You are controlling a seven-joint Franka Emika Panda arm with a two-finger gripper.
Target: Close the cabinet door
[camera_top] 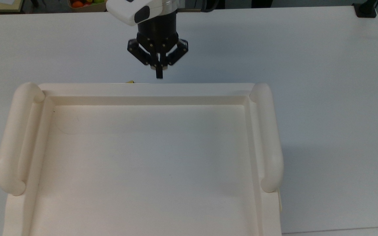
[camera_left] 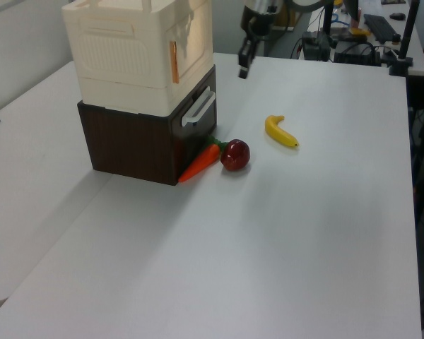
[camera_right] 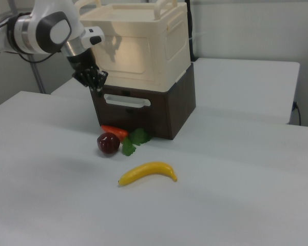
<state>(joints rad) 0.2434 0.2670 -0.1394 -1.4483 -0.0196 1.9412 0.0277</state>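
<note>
Facing the gripper point(camera_top: 159, 76), the cabinet door point(camera_right: 136, 60) lies flush in the cream cabinet point(camera_left: 127, 56) front, long axis horizontal. Gripper clenched on nothing, hanging apart from the door. Cabinet's tray top point(camera_top: 149, 170) bare. Carrot point(camera_left: 200, 162), apple point(camera_left: 234, 155), banana point(camera_left: 280, 132) on the table point(camera_left: 304, 240).

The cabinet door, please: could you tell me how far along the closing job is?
Done, it seems: the cabinet door lies flush against the front of the cabinet, with no gap showing in the right view. In hand: nothing; the gripper hangs off the cabinet over the table, fingers shut and empty. Left: apparently only parking the arm.
</note>
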